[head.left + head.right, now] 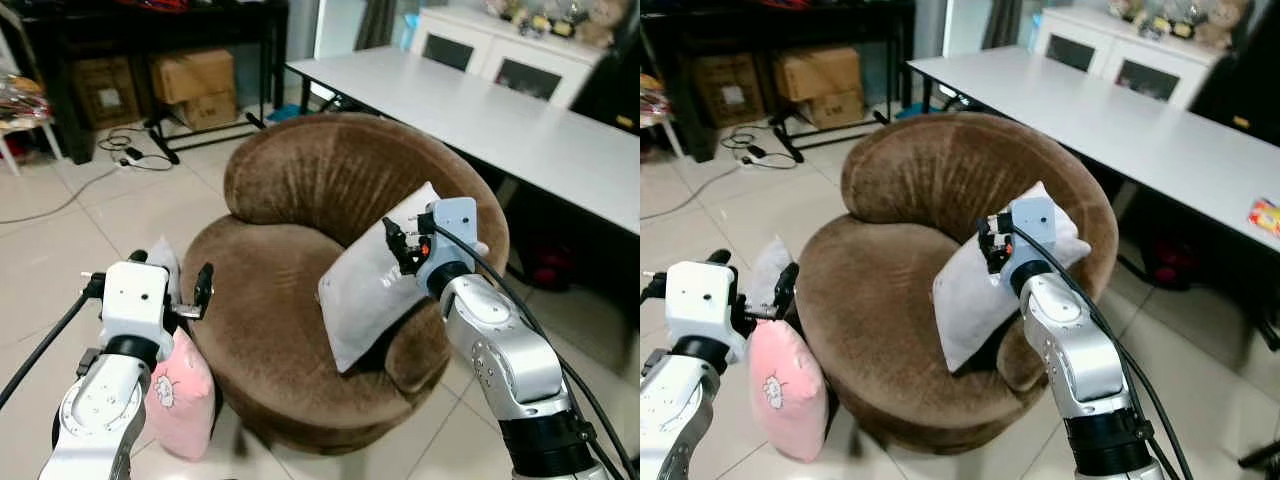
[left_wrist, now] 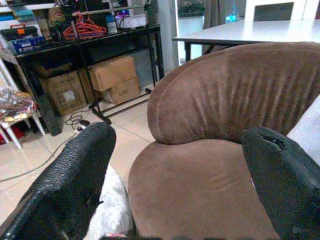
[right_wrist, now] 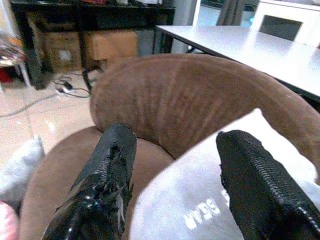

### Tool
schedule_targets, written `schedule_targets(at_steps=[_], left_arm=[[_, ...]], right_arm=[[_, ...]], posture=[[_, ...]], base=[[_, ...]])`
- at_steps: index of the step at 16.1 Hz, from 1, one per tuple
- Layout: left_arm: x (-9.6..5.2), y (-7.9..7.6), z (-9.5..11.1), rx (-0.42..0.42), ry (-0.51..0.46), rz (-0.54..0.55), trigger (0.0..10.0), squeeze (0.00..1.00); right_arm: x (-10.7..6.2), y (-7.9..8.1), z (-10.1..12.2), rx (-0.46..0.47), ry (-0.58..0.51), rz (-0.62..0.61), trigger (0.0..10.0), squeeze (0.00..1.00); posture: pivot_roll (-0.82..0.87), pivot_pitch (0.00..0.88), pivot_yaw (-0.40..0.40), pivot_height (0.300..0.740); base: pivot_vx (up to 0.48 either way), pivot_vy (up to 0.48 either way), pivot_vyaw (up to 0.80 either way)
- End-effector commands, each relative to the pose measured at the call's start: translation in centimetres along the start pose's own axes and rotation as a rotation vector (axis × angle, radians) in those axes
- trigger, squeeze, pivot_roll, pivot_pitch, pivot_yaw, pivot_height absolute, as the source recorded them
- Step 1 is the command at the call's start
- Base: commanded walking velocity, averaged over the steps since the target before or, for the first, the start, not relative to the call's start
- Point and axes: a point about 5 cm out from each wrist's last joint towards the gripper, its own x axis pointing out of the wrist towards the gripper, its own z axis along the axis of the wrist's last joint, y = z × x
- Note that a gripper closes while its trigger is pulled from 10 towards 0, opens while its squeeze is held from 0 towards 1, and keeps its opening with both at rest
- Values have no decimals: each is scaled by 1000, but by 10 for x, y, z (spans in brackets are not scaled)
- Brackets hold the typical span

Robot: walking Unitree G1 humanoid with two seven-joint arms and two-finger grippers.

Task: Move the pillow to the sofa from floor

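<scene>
Judging the handling: both pillows look soft, light and yielding, so they should squash under a pinch rather than slip.
White pillow: already on the brown sofa, leaning tilted against its right-hand armrest, one corner up near the backrest.
Pink pillow: on the tiled floor, upright and touching the sofa's outer left side; a printed figure shows on its face.
Grey cushion: pale, just behind the pink pillow, also on the floor beside the sofa.
Right pincer: fingers spread apart and empty, poised just at the upper part of the white pillow; the right wrist view shows the fabric between and beneath the fingers, with no clamp on it.
Left pincer: released, holding nothing, hanging above the pink pillow next to the sofa's left edge.
Where to take hold: probably the pink pillow's top edge or an upper corner, where the stuffing thins and fabric bunches easily.
Likely behaviour when lifted: it should sag and swing from the held corner, so a deep bite seems wiser.
Risk: thin fabric alone may slide out of the fingers.
</scene>
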Motion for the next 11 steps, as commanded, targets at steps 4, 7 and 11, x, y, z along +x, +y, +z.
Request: schedule_targets(at_steps=[4, 7, 11], left_arm=[[0, 1, -1, 7, 5, 24, 10000, 0], [1, 0, 2, 4, -3, 27, 10000, 0], [1, -1, 2, -3, -5, 30, 10000, 0]], right_arm=[[0, -8, 4, -55, -41, -33, 10000, 0], [0, -1, 6, -1, -41, 30, 10000, 0], [0, 0, 9, 112, -81, 19, 10000, 0]], posture=[[34, 0, -100, 740], [39, 0, -110, 740], [40, 0, -110, 740]], base=[[0, 282, 0], [0, 281, 0], [0, 278, 0]])
